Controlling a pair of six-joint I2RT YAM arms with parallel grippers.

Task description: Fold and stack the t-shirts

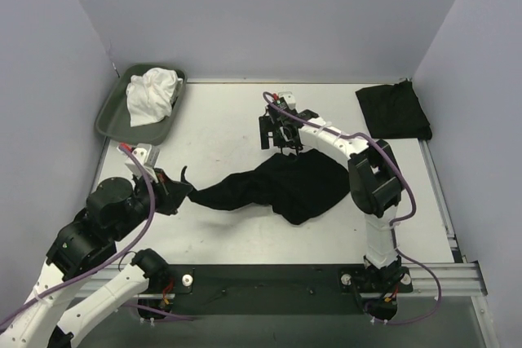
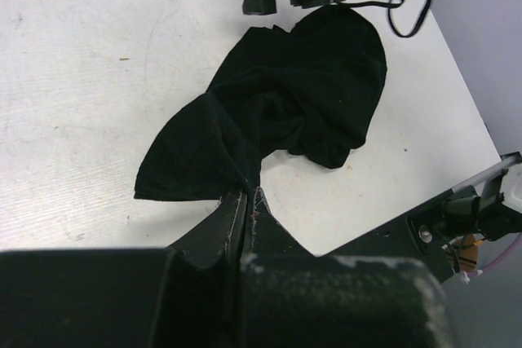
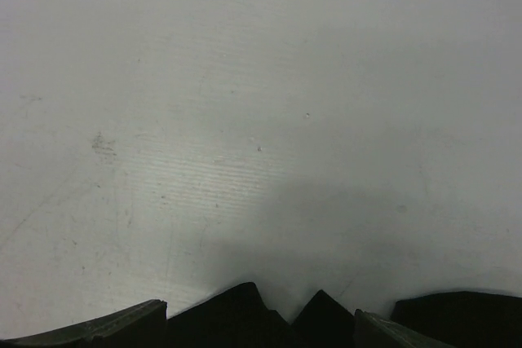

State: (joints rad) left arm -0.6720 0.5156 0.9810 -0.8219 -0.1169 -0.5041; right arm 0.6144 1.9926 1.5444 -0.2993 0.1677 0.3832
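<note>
Bench [image 1: 220, 120]: carries one crumpled t-shirt [image 1: 285, 189] at its middle. Risk: pulled from a single corner, the cloth may bunch further rather than spread.
Left end effector [image 1: 183, 189]: clamped on the t-shirt's near-left corner; the thin cloth could slip out.
Right end effector [image 1: 281, 132]: spread wide, empty, poised at the t-shirt's far edge.

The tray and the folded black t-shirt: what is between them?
In the top view, bare table and the open right gripper, hanging by the far edge of the crumpled t-shirt.
</note>
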